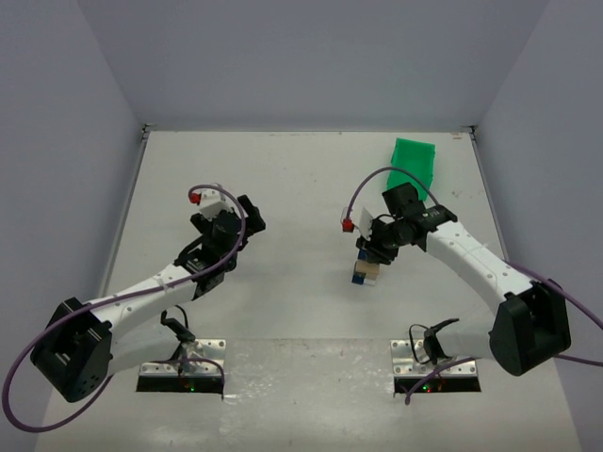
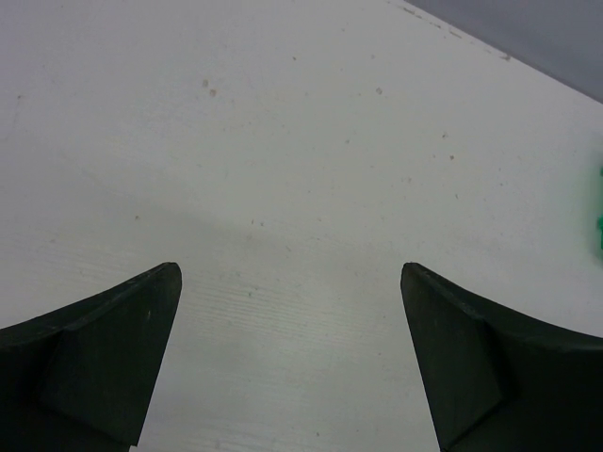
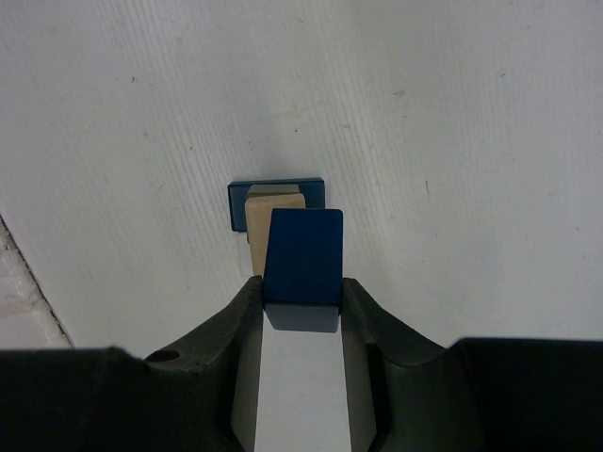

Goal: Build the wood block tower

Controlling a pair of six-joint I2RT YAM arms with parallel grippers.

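Note:
The wood block tower (image 1: pixel 365 273) stands on the table right of centre, a small stack with a dark blue base (image 3: pixel 276 189) and a tan block (image 3: pixel 258 222) on it. My right gripper (image 1: pixel 374 250) hovers directly over the stack, shut on a dark blue rectangular block (image 3: pixel 302 256) pinched at its near end between both fingers (image 3: pixel 247 303). The held block hides most of the stack, and I cannot tell whether it touches the tan block. My left gripper (image 1: pixel 248 218) is far to the left, open (image 2: pixel 290 273) above bare table with nothing between its fingers.
A green plastic bin (image 1: pixel 415 160) lies at the back right, behind the right arm; a sliver of the bin (image 2: pixel 599 217) shows at the right edge of the left wrist view. Grey walls enclose the white table (image 1: pixel 301 188) on three sides.

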